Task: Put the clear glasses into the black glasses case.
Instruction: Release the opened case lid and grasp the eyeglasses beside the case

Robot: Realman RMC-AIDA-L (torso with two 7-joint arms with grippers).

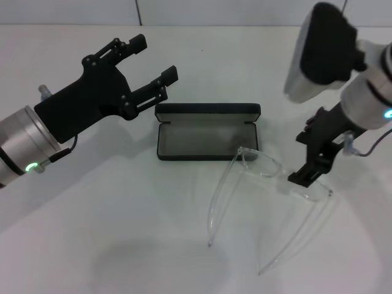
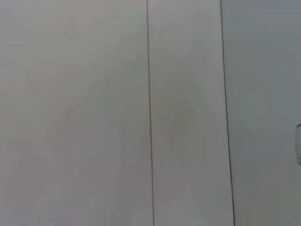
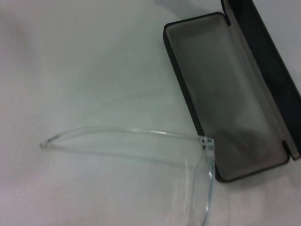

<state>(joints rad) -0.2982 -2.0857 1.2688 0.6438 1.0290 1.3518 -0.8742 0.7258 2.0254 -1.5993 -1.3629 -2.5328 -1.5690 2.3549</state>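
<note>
Glasses (image 1: 269,184) are lying arms-unfolded at the open case's (image 1: 207,139) five o'clock, right gripper (image 1: 310,173) pinching their lens corner — risking slippage — while left gripper (image 1: 149,67) is hovering, jaws spread.

The black glasses case (image 1: 207,131) lies open, its grey hollow unobstructed from above (lid upright behind); the clear glasses (image 1: 269,184) crowd its front right corner.

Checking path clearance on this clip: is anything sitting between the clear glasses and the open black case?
Nothing visible. The clear glasses, arms unfolded, lie right beside the open black glasses case, whose grey interior holds nothing. The right end effector is at the lens; the left end effector hovers beside the case.
</note>
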